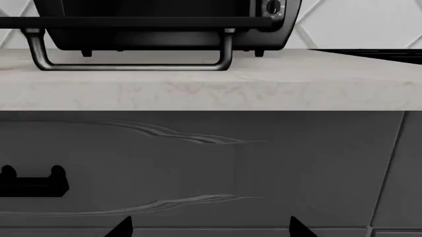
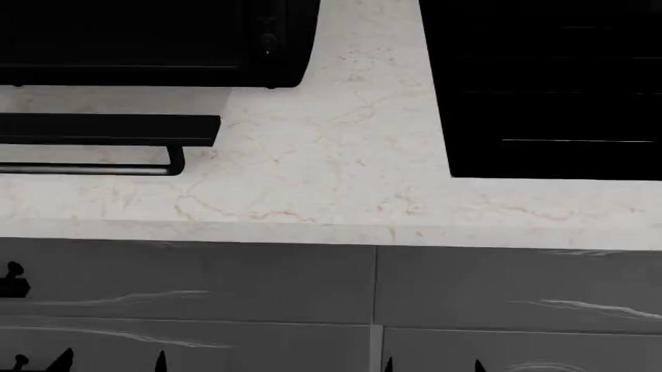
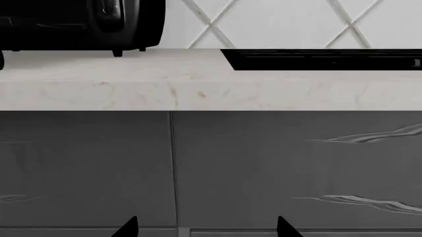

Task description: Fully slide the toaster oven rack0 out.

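Toaster oven door down, interior unseen; both hands spread wide, holding nothing

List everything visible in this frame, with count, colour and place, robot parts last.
toaster oven: one, black, back left of the countertop
oven door: one, black, dropped open over the counter, bar handle at its front edge
rack0: not visible
cooktop slab: one, black, flat, right
countertop: one, cream marble
cabinet fronts: dark grey, below the counter
left gripper: black fingertips, apart, low before the cabinets
right gripper: same
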